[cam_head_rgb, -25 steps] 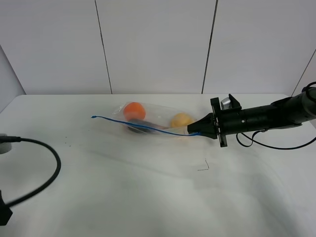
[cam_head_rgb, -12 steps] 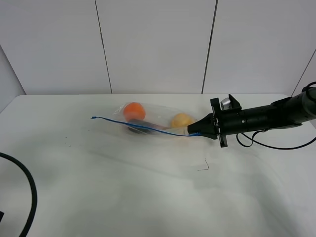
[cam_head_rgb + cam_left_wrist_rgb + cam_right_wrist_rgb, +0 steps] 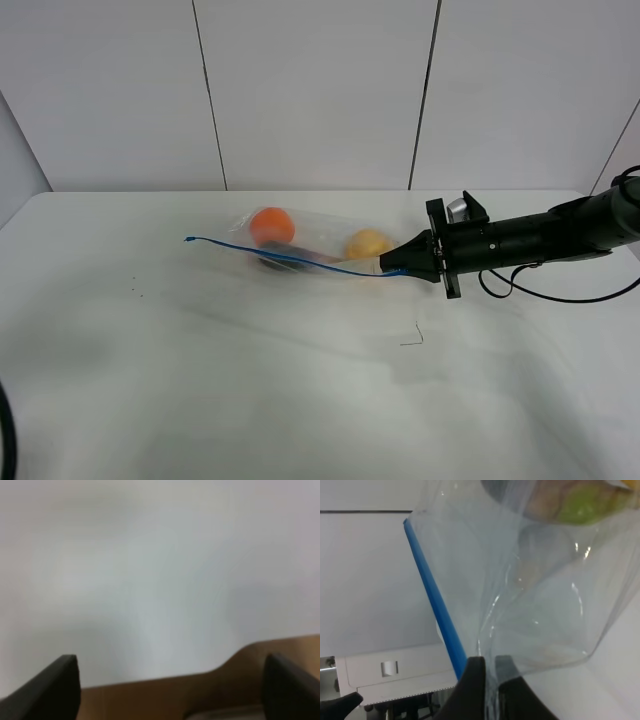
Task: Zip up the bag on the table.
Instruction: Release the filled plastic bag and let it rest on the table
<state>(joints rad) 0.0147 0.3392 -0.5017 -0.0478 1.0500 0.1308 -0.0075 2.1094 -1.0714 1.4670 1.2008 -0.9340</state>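
Sliding away since a second ago, the black cable (image 3: pixel 4 430) at the lower left of the high view is now showing only as a thin sliver at the picture's edge, while the bag (image 3: pixel 310 245) and the right gripper (image 3: pixel 393 264) are staying where they were. The bag is lying on the white table (image 3: pixel 300 390), toward its far side, stretching leftward from the gripper. The right gripper is reaching in low from the right and pinching the bag's right-hand corner, its two dark fingers (image 3: pixel 472 686) clamping tight on the clear plastic just beside the end of the blue zip strip (image 3: pixel 290 257). That strip is running along the bag's near edge, its left end sticking out past the plastic; whether it is sealed cannot be told. Inside the bag, an orange fruit (image 3: pixel 272 224) is sitting at the end far from the gripper, a yellow fruit (image 3: pixel 367 243) is resting close to the gripper, and a dark purple item (image 3: pixel 278 262) is lying just in front of the orange one, against the strip. The left gripper (image 3: pixel 170 687) is appearing only in its own wrist view, its fingers standing wide apart with nothing between them, facing a blurred pale surface.
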